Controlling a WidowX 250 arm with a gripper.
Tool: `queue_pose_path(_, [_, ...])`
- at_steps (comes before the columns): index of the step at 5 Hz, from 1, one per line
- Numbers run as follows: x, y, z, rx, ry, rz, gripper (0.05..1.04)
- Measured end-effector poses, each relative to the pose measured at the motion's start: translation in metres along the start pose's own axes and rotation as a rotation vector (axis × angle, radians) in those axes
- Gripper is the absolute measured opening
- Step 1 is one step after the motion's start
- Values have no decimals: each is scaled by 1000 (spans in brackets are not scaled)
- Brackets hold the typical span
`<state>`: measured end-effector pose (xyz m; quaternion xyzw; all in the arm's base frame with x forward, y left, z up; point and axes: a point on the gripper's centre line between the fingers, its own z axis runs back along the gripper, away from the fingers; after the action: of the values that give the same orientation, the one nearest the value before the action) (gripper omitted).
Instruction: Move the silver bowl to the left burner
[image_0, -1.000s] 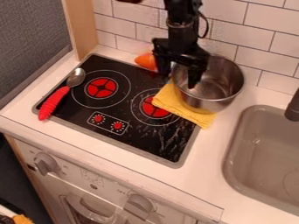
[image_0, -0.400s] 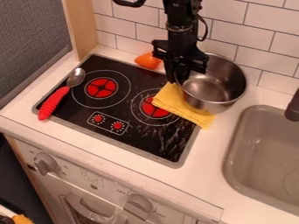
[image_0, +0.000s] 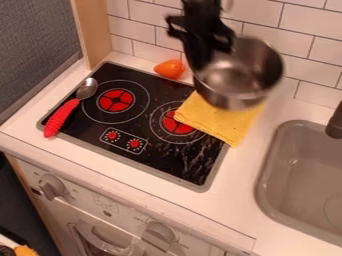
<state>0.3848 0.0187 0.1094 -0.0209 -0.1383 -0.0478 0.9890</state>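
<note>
Silver bowl (image_0: 242, 80): aloft, lift done
Claw (image_0: 202, 61): seemingly gripping its rim
Left burner (image_0: 116, 101): carrying, placing, releasing remain

The bowl (image_0: 237, 75) is smooth, shiny metal; the towel (image_0: 224, 120) is matt cloth; the stovetop (image_0: 143, 122) looks glossy; the side panel (image_0: 93, 32) looks wooden.

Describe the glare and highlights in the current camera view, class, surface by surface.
Camera view: soft highlights inside the silver bowl; a glint on the head of the spoon; pale streaks on the near right part of the stovetop, glare or smears, cannot tell which.
</note>
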Motion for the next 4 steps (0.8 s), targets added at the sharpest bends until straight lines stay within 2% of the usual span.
queue_pose_path(1, [-32,50,16,69,42,74,75])
queue_pose_path(2, [-59,95,10,133,90,140,75])
queue_pose_path(3, [-80,133,-13,164,163,195,75])
queue_pose_path(4, [-82,146,-27,164,184,217,75])
